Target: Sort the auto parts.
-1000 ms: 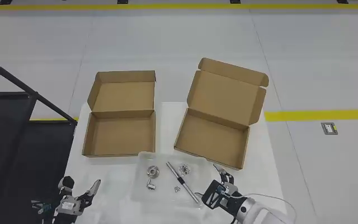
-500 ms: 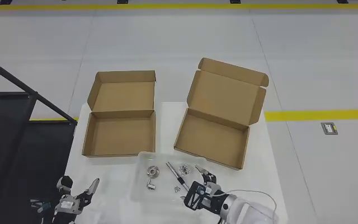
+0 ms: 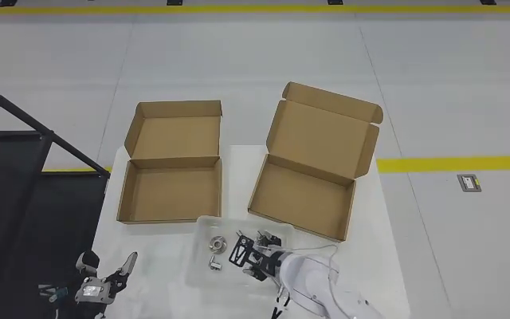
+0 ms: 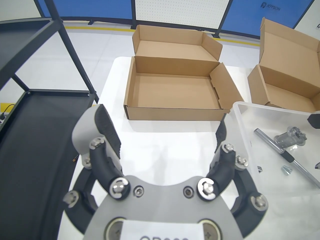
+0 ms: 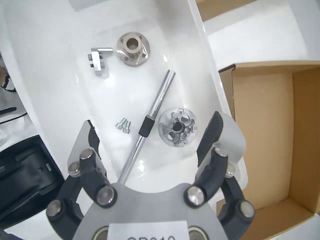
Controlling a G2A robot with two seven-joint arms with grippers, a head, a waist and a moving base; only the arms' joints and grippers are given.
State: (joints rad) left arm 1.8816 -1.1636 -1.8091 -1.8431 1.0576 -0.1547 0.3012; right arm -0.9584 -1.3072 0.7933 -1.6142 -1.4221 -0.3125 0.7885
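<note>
Right gripper (image 5: 153, 126) shifted left, from worktop (image 3: 159, 247) near right box (image 3: 303, 199) to above clear tray (image 3: 201, 227). Left gripper (image 4: 162, 119) drifted slightly left. Tray far rim just beside both open boxes; bare worktop left of tray. Right gripper spread, straddling rod (image 5: 160, 93) and toothed hub (image 5: 178, 130); flange (image 5: 132, 49) and bracket (image 5: 98, 61) lie farther left. Left gripper spread, left of tray.

The right gripper (image 5: 153, 126) is hanging fingers-down by the middle of the table's (image 3: 167, 239) near edge, jaws spread wide; the left gripper (image 4: 161, 119) is hovering at its near-left corner, likewise spread.
</note>
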